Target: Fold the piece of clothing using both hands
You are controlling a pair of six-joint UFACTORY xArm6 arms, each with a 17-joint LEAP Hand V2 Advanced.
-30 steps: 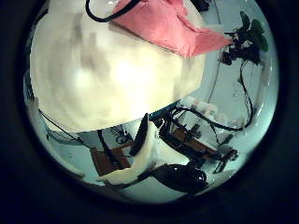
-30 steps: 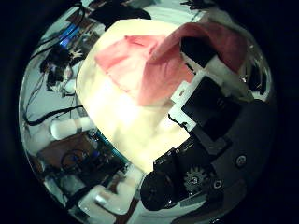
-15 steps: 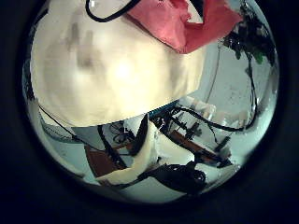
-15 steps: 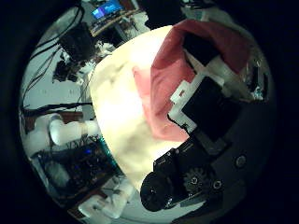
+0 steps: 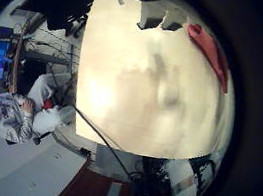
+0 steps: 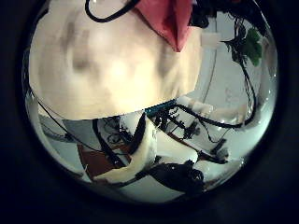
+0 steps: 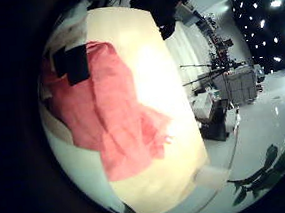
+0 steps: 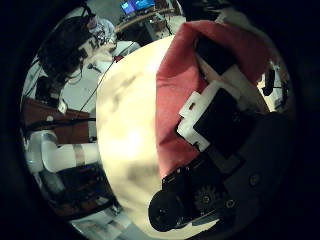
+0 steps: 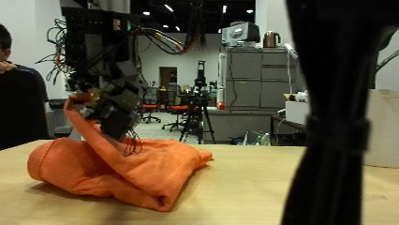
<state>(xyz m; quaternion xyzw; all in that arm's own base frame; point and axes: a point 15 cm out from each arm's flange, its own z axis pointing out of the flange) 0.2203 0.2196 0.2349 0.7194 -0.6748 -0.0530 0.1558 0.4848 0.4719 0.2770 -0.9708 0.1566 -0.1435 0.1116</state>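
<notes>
my hand (image 9: 110, 94) is pinching the orange garment (image 9: 119, 169), lifting one corner | rest is lying bunched on the wooden table (image 9: 249, 202) | other hand: cannot tell

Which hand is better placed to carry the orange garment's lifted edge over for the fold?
The right hand: it grips the orange garment and holds part of it lifted off the table. The left hand has palm views that show mostly bare table, with the garment farther away.
</notes>
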